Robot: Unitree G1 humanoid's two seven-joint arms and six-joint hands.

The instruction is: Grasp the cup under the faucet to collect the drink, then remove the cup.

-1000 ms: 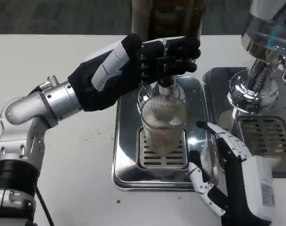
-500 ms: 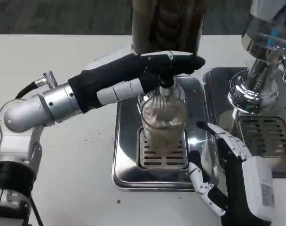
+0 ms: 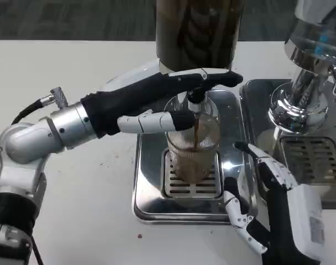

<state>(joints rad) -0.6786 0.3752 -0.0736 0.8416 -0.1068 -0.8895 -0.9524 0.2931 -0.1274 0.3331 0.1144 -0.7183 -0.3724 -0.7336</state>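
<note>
1. Ribbed clear cup (image 3: 193,146) upright on the slotted grate (image 3: 191,185) of a steel drip tray (image 3: 148,165), which sits toward the far edge of the white table (image 3: 74,55), near its middle.
2. Directly under the faucet (image 3: 195,99) of a dark drink dispenser (image 3: 198,30); thin brown stream falling into the cup, brown liquid gathered in its lower part.
3. Left hand (image 3: 157,96) stretched across from the table's left side, fingers (image 3: 212,77) laid out flat and close together over the faucet lever (pressing on it, by the look of the running drink); thumb lying along the cup's upper left rim, touching or just short of it, cannot tell which.
4. Right hand (image 3: 262,204) at the tray's near right corner, just beside the cup but apart from it, fingers spread and holding nothing.
5. Second steel tray (image 3: 256,110) with its own grate and a shiny chrome dispenser base (image 3: 298,102) toward the table's far right corner.
</note>
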